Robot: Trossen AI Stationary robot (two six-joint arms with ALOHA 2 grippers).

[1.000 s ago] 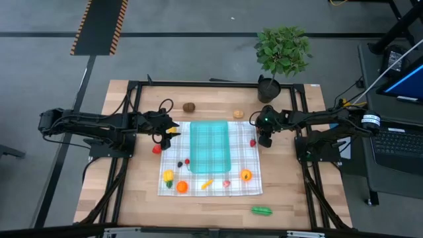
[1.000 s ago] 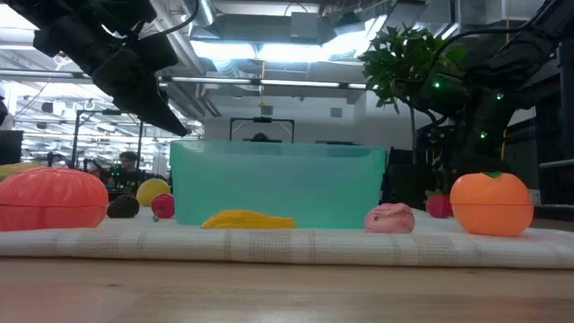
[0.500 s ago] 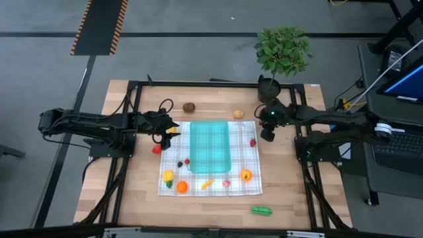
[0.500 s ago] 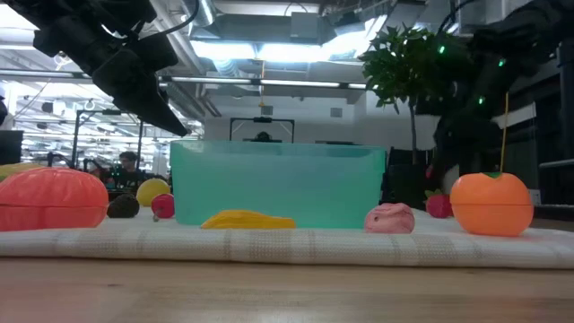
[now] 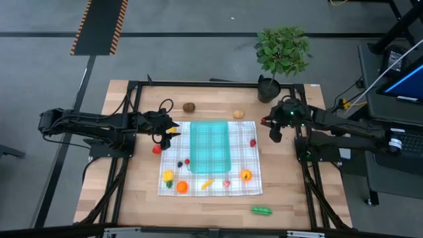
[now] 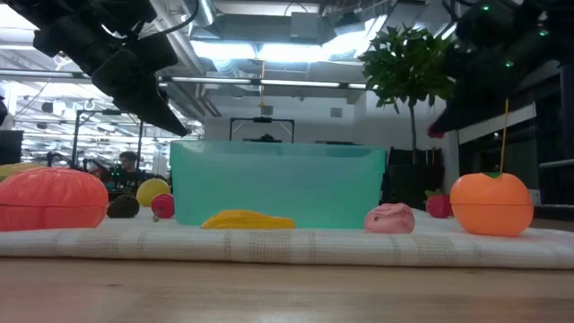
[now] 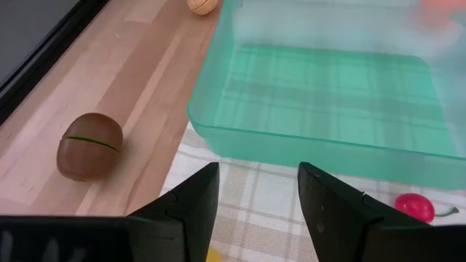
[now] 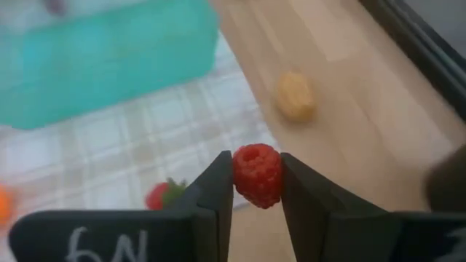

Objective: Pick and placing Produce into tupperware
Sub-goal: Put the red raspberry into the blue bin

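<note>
At the middle of the checked cloth sits the teal tupperware, upright and holding no produce; the cloth pattern shows through its floor in the left wrist view.

Produce, working outward:
- Small red cherry on the cloth just beside the container's left wall.
- Yellow banana and pink piece on the cloth near the container's front end.
- Orange on the cloth at front right; strawberry on the cloth near its right edge.
- Yellow pepper and tomato at the cloth's front left corner, close together.
- Red piece at the cloth's left edge.
- Brown kiwi and tan potato-like piece on bare wood beyond the cloth's far edge, well apart from each other.
- Green pod alone on the wood, off the front right corner of the cloth.

Right gripper: raised above the table's right side, off the cloth's right edge, near the potted plant. Fingers are clenched on a red raspberry, held clear of the surface; the strawberry and the tan piece show below it.

Left gripper: hangs over the cloth's far left corner, just beside the container's left wall. Fingers stand apart with nothing between them.
</note>
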